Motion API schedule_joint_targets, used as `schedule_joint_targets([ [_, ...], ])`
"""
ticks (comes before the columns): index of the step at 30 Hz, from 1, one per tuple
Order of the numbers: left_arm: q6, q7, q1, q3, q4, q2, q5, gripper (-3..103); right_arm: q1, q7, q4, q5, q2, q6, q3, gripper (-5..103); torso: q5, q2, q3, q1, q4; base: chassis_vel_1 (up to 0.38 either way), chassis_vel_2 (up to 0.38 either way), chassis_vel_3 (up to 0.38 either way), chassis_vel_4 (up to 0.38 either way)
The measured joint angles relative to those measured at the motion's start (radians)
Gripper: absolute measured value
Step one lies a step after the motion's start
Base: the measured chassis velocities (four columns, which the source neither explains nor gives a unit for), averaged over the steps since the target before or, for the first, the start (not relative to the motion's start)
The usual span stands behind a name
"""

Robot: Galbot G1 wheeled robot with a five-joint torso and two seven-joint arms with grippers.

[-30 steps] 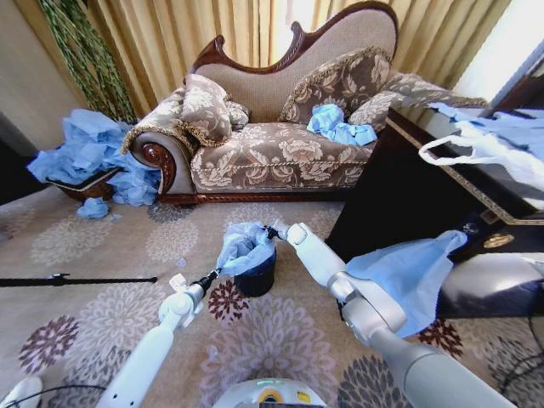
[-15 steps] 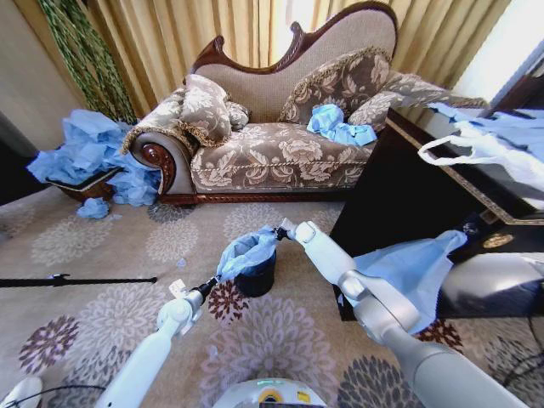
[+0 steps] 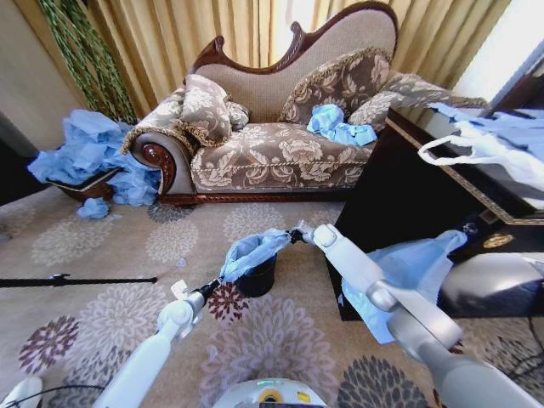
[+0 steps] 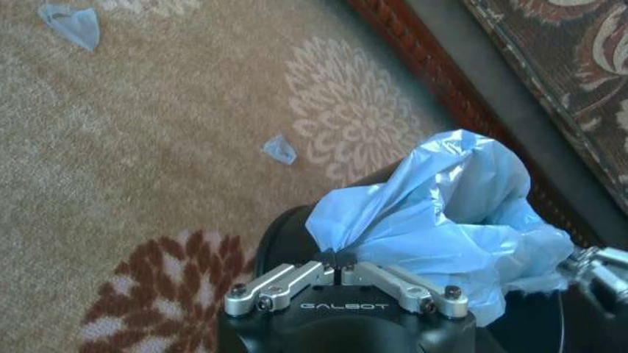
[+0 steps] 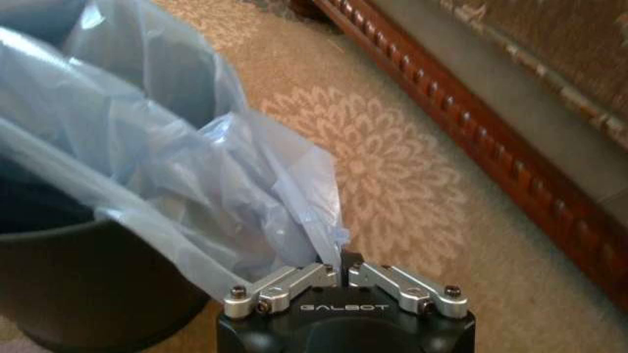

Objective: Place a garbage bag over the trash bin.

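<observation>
Over the trash bin (image 3: 257,277), garbage bag (image 3: 253,252) stretched between left gripper (image 3: 206,289) and right gripper (image 3: 297,235), both pinching its edges.

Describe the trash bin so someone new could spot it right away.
On the patterned carpet in front of the sofa stands the trash bin. It is small, black and cylindrical, the only thing there with a light-blue garbage bag stretched across its mouth.
</observation>
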Motion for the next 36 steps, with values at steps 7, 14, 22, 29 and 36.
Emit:
schedule_joint_targets([
  [7, 0.0, 0.001, 0.005, 0.003, 0.0, 0.003, 0.012, 0, -0.085, 0.019, 0.029, 0.006, -0.001, 0.011, 0.024, 0, 0.0003, 0.0, 0.0, 0.0, 0.0001, 0.0, 0.0, 0.0, 0.0],
  [14, 0.0, 0.004, 0.01, 0.004, 0.004, 0.008, 0.016, 0, -0.153, 0.033, 0.155, 0.068, -0.07, -0.015, 0.008, 0, -0.0002, 0.0, 0.0, 0.0, 0.0, 0.0, 0.0, 0.0, 0.0],
  [22, 0.002, 0.0, 0.004, 0.003, 0.01, 0.014, 0.016, 0, -0.244, 0.041, 0.318, 0.15, -0.155, -0.052, 0.003, 0, 0.0, 0.0, 0.0, 0.0, -0.0001, 0.0, 0.0, 0.0, 0.0],
  [29, 0.003, 0.0, 0.006, 0.006, 0.013, 0.012, 0.028, 0, -0.313, 0.062, 0.38, 0.181, -0.171, -0.069, 0.03, 0, -0.0001, 0.0, 0.0, 0.0, -0.0001, 0.0, 0.0, 0.0, 0.0],
  [36, 0.003, 0.009, 0.014, 0.009, 0.021, 0.013, 0.051, 0, -0.351, 0.091, 0.396, 0.19, -0.165, -0.075, 0.052, 0, 0.0, 0.0, 0.0, 0.0, -0.0001, 0.0, 0.0, 0.0, 0.0],
])
